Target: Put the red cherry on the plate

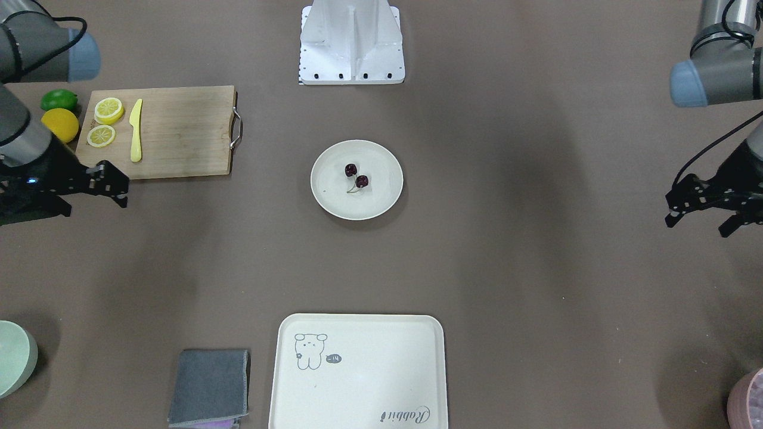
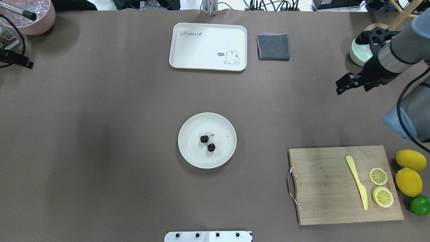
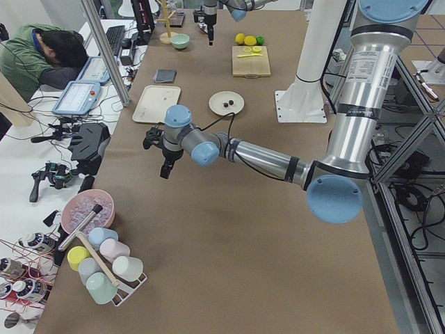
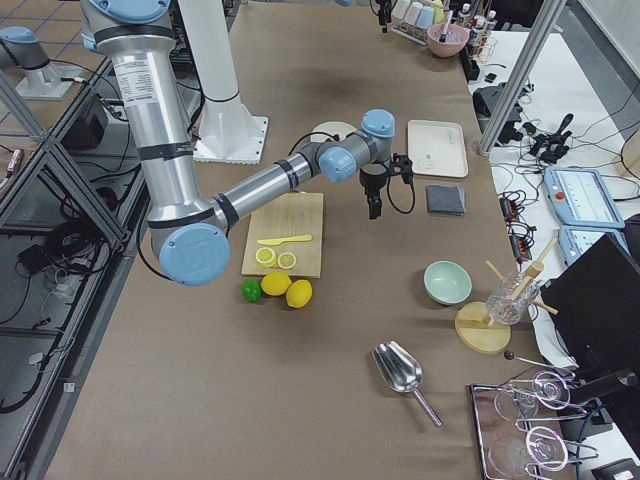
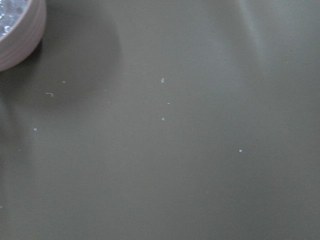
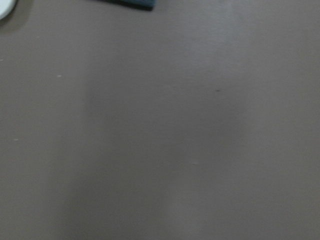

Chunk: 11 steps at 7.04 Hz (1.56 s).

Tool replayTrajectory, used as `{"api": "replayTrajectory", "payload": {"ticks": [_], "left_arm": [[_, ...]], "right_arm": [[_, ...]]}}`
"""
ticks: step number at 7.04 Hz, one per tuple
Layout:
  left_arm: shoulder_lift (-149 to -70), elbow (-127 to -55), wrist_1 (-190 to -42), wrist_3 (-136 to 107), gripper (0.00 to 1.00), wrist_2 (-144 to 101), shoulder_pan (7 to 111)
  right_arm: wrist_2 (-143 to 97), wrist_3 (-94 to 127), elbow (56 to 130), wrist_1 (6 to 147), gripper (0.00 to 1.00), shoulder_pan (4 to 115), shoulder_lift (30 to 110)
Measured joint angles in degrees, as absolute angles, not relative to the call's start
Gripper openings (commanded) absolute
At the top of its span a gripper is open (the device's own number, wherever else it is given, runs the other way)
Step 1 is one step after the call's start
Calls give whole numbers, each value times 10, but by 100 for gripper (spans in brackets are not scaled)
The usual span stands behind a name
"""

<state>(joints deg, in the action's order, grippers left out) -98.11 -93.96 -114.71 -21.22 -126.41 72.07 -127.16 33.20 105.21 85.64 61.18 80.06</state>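
Note:
The red cherry (image 1: 356, 177), a pair of tiny dark maroon fruits on thin stems, lies near the middle of the round cream plate (image 1: 331, 199) at the table's centre; the pair (image 2: 208, 143) and the plate (image 2: 195, 158) also show in the overhead view. Neither gripper is near them. My left gripper (image 1: 698, 225) hangs open over bare table far off to the robot's left, holding nothing. On the other side, beside the cutting board, my right gripper (image 1: 123, 190) is open and empty too. The wrist views show mostly brown table.
A wooden cutting board (image 2: 322, 188) carries lemon slices (image 2: 378, 176) and a yellow knife (image 2: 356, 181), with lemons (image 2: 408, 182) and a lime (image 2: 420, 205) beside it. The rabbit tray (image 2: 201, 47), a grey cloth (image 2: 273, 47), a green bowl (image 2: 357, 53) and a pink bowl (image 2: 37, 23) line the far edge.

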Motion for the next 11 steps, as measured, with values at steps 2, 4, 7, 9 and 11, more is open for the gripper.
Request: {"api": "replayTrajectory", "payload": {"ticks": [2,4,7,9,11], "left_arm": [[-957,-936,-1094,-103,98,-1280,794],[-944,-929,-1027,-24,98,-1311,849],[-915,-925,-1015,-9,98,-1354,880],[-913,-925,-1015,-10,98,-1356,881],[-912,-929,-1015,-10,98,-1356,884]], "right_arm": [[-1314,198,1035,858,100,719,867],[-1363,84,965,857,100,825,897],[-1375,0,876,859,100,920,899],[-1379,-2,882,877,100,947,896],[-1377,-3,918,921,100,954,900]]}}
